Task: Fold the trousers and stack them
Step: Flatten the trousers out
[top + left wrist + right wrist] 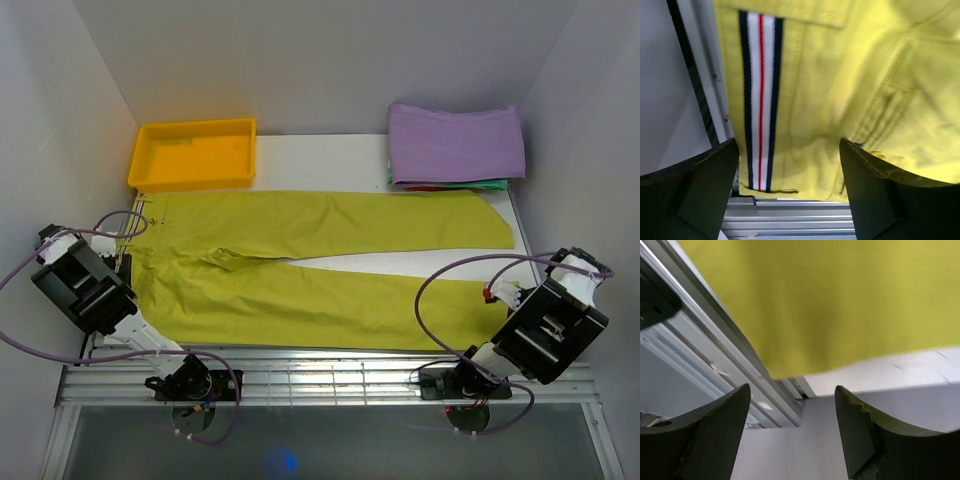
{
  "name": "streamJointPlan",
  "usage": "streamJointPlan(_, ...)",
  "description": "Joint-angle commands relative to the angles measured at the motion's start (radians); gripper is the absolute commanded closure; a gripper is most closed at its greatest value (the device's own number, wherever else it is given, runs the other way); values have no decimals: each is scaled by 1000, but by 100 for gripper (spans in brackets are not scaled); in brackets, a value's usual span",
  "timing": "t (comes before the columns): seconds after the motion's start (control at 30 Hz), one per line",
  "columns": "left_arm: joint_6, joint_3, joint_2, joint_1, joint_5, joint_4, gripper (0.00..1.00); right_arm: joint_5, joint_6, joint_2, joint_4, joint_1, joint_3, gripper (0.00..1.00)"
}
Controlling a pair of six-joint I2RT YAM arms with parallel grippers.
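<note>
The yellow-green long cloth trousers (300, 305) lie flat on the white table (330, 150). The waist is on the left and the two legs reach out to the right. The far leg goes a bit further right than the near leg. A small strip of white, dark blue and red stripes (760, 100) sits at the waist.

The left gripper (790, 165) hangs over the waist, right by the stripes. Its fingers are wide apart and hold nothing. The right gripper (792, 410) hangs over the end corner of the near leg, by the silver metal rails (320, 375). Its fingers are apart too, with nothing in them.

No fold looks done yet. I think the first fold comes now: the near leg goes over the far leg. To do it well, each gripper should pinch only the near edge of the cloth. Then both should lift at the same time, keep the cloth pulled tight, and lay edge on edge.

At the back left is a yellow plastic tray (145, 165). At the back right is a folded purple cloth (455, 140) on top of a pile. I think the folded trousers should go there.
</note>
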Motion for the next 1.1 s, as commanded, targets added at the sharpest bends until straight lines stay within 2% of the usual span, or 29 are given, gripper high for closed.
streamJointPlan(0.0,21,55,-95,-21,154,-76,9,-122,-75,58,-76,6,254,25)
streamJointPlan(0.07,11,81,-142,-55,179,-85,8,-238,49,168,-158,33,391,26)
streamJointPlan(0.1,0,89,-158,-69,188,-87,8,-274,99,207,-245,52,531,26)
streamJointPlan(0.13,-9,95,-177,-105,188,-88,8,-306,148,249,-285,68,593,30)
streamJointPlan(0.17,-20,98,-185,-124,183,-88,8,-331,273,295,-287,85,633,33)
streamJointPlan(0.2,-34,104,-193,-147,186,-88,8,-352,307,304,-286,105,651,37)
streamJointPlan(0.33,-84,95,-216,-237,205,-74,8,-377,409,286,-258,230,526,62)
streamJointPlan(0.4,-103,92,-198,-248,209,-79,8,-368,452,258,-223,273,447,67)
streamJointPlan(0.53,-130,45,-173,-259,219,-70,9,-317,505,215,-73,362,219,69)
streamJointPlan(0.67,-152,-4,-161,-271,223,-33,10,-224,564,264,166,382,126,70)
streamJointPlan(0.9,-230,-8,-148,-348,275,10,11,-187,679,421,311,361,256,72)
streamJointPlan(1.0,-273,31,-144,-424,292,7,11,-255,702,430,270,373,374,72)
streamJointPlan(1.07,-282,51,-148,-478,300,-1,11,-339,729,442,176,378,466,71)
